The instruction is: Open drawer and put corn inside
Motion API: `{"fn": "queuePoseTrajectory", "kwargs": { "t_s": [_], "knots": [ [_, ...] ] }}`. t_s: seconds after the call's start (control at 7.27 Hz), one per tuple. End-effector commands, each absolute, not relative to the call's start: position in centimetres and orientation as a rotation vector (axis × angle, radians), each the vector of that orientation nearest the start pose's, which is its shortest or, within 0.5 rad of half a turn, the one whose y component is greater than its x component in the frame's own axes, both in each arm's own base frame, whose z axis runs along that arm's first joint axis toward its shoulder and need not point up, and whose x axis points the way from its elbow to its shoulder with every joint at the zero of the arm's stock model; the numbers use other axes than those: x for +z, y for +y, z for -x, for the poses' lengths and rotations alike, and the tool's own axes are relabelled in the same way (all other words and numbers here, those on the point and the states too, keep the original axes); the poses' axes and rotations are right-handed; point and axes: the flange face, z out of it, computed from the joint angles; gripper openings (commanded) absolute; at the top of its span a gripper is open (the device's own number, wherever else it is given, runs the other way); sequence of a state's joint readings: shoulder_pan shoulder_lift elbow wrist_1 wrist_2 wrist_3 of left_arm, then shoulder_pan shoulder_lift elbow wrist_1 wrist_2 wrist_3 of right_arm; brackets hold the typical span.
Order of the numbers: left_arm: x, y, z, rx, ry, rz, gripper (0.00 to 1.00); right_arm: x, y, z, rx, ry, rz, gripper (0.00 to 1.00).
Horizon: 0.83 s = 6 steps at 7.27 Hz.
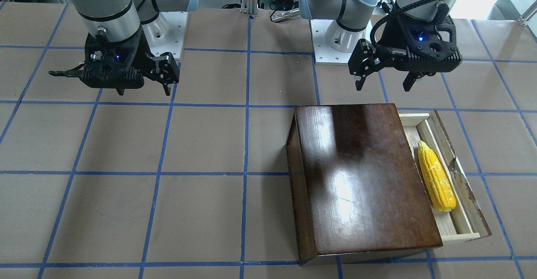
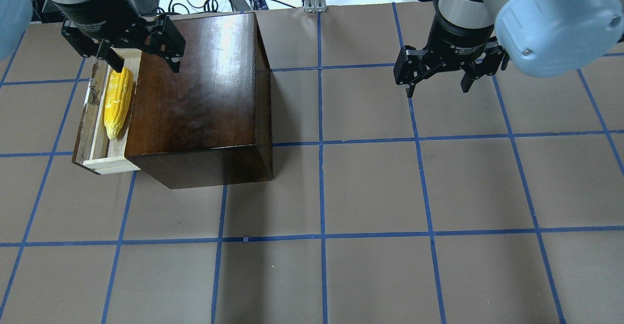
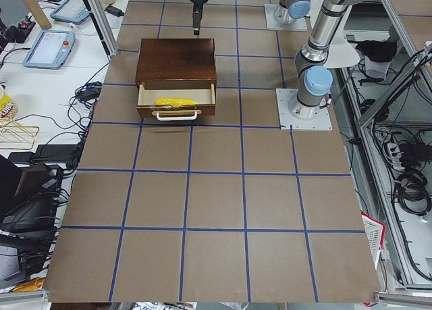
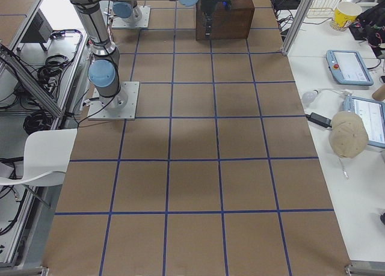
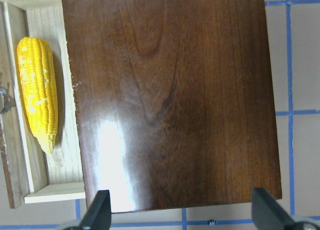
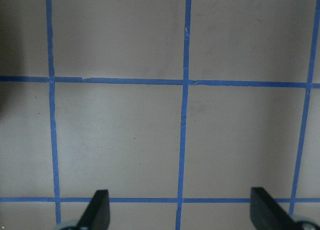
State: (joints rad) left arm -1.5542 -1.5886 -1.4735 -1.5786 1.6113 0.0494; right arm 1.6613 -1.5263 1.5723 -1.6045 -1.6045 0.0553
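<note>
The glossy dark-brown box (image 1: 361, 174) stands on the robot's left side of the table; it also shows in the overhead view (image 2: 195, 90). Its drawer (image 1: 457, 228) is pulled out, pale wood inside (image 2: 109, 163). The yellow corn (image 1: 436, 182) lies lengthwise in the drawer, seen also from overhead (image 2: 117, 102) and in the left wrist view (image 5: 39, 89). My left gripper (image 2: 146, 66) hangs open and empty high above the box and drawer (image 1: 384, 87). My right gripper (image 2: 437, 90) is open and empty over bare table (image 1: 144, 91), far from the box.
The table is brown paper with a blue tape grid. The two arm bases (image 1: 335, 44) (image 1: 165, 35) stand at the robot's edge. Side benches hold tablets (image 3: 47, 48) and cables. A white chair (image 4: 36, 159) stands off the table.
</note>
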Motion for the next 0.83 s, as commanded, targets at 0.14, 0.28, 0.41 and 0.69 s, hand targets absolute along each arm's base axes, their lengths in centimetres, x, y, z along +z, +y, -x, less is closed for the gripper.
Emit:
{"fn": "queuePoseTrajectory", "kwargs": {
  "t_s": [0.14,0.28,0.41,0.69],
  "knots": [
    [52.61,-50.34,12.10,-0.076,3.100,-0.051,1.00,46.83,-49.53,-17.54,0.016,3.176,0.056,1.00],
    [52.46,-50.43,12.18,-0.072,3.100,-0.051,1.00,46.83,-49.53,-17.54,0.016,3.176,0.056,1.00],
    [52.32,-50.56,12.22,-0.070,3.105,-0.046,1.00,46.83,-49.53,-17.54,0.016,3.176,0.056,1.00],
    [52.24,-50.40,12.16,-0.065,3.099,-0.046,1.00,46.83,-49.53,-17.54,0.016,3.176,0.056,1.00]
  ]
}}
